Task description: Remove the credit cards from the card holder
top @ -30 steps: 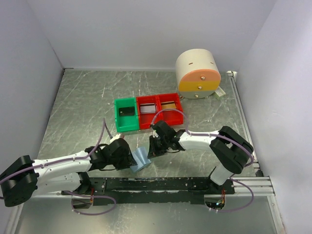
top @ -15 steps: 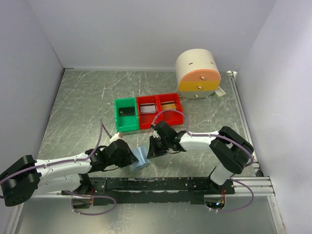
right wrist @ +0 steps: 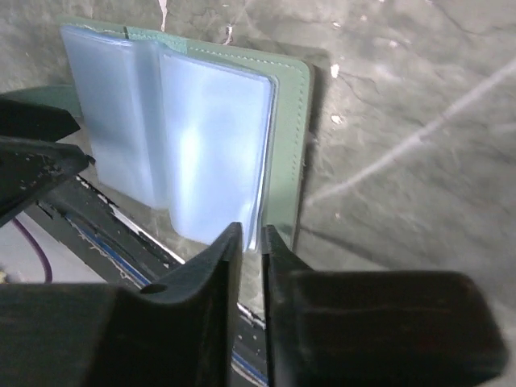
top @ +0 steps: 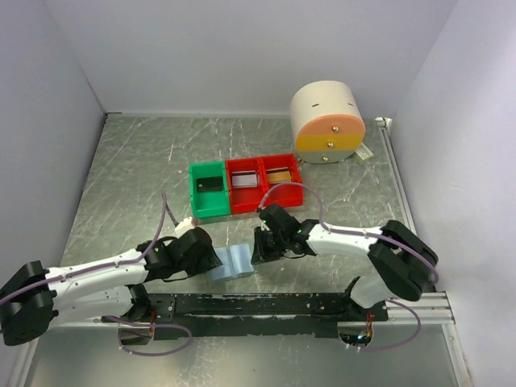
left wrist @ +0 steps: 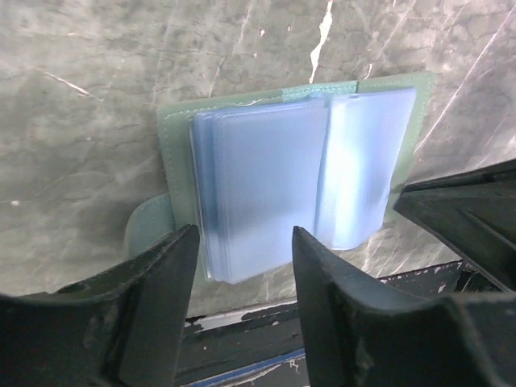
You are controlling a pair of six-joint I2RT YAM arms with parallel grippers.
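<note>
The card holder (top: 232,262) lies spread open on the table between my two grippers, near the front rail. It is a green cover (right wrist: 292,137) with pale blue sleeves (left wrist: 266,185). No credit cards show in the sleeves. A gold-tan card (top: 279,174) lies in the right red bin. My left gripper (top: 213,261) (left wrist: 246,242) is open and straddles the near edge of the left sleeve stack without touching it. My right gripper (top: 256,248) (right wrist: 251,234) has its jaws a narrow slit apart, and the right sleeve's corner sits right at the tips.
A green bin (top: 209,190) and two red bins (top: 262,177) stand in a row behind the holder. A round cream drawer unit (top: 326,122) stands at the back right. The black base rail (top: 266,305) runs just in front of the holder.
The holder stood tented up between the grippers and now lies spread flat. My right gripper shifted slightly right and its jaws eased apart. My left jaws widened a little.
</note>
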